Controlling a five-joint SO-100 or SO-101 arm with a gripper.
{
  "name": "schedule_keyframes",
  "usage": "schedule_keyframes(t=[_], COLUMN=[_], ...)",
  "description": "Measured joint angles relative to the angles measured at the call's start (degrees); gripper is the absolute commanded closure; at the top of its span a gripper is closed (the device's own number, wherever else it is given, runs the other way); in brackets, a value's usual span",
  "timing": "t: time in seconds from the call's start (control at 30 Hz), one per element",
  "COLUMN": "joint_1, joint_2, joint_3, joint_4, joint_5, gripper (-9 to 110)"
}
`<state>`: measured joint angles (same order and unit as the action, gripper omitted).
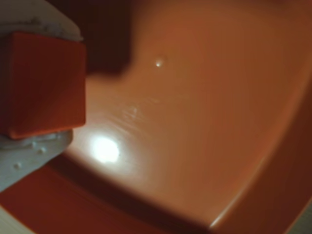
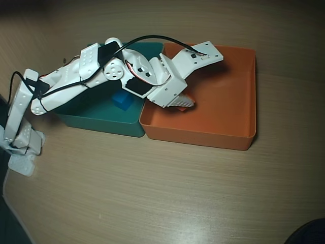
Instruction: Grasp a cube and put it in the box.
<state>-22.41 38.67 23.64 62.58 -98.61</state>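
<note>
Gripper clamped on orange cube, white fingers above & below it in wrist view. We see cube held over orange box floor, near its left wall in overhead view. Blue cube sits in teal tray beside it.

Glossy plastic box; matte cube; woodgrain table.

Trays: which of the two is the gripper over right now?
The orange tray, right of the teal-green tray in the overhead view; the gripper holds the orange cube above its floor.
</note>
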Motion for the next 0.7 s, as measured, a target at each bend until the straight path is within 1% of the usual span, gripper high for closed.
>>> schedule_keyframes(t=[0.23, 0.37, 0.47, 0.7], joint_1=[0.0, 0.0, 0.3, 0.3], joint_2=[0.0, 0.0, 0.0, 0.0], joint_3=[0.0, 0.0, 0.0, 0.0], joint_4=[0.0, 0.0, 0.0, 0.0], joint_5=[0.0, 0.0, 0.0, 0.0], gripper=[63, 49, 45, 48])
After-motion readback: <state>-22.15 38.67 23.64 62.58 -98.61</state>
